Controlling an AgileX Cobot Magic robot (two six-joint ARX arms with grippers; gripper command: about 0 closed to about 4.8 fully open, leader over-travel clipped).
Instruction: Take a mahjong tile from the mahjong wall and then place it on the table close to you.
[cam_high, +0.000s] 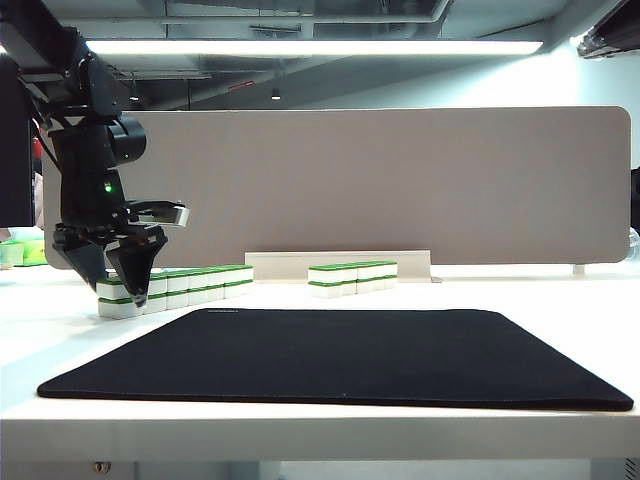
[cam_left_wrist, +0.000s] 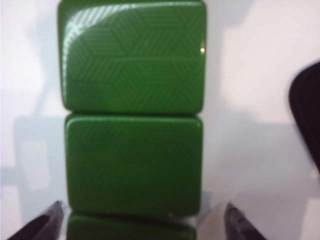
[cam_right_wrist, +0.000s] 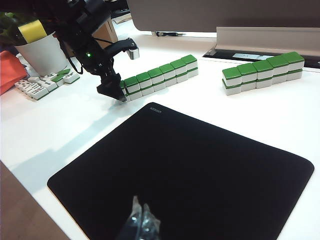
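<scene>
Left gripper (cam_high: 133, 285) is down over the end of the mahjong wall (cam_high: 178, 285) by the table's (cam_high: 560, 300) far left edge, fingers spread either side of the end tile (cam_left_wrist: 134, 165). Small, hard, glossy block: likely slippery, so pinch its flat sides squarely. Right gripper (cam_right_wrist: 141, 222) hovers over the black mat (cam_right_wrist: 200, 170), fingertips together.

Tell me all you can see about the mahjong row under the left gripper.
The mahjong wall is a straight row of small glossy blocks, white bodies with green patterned tops, stacked two high, side by side. It stands on the white table, beyond the black mat. The left gripper, open, straddles its end tile, fingertips on either side; contact cannot be told.
</scene>
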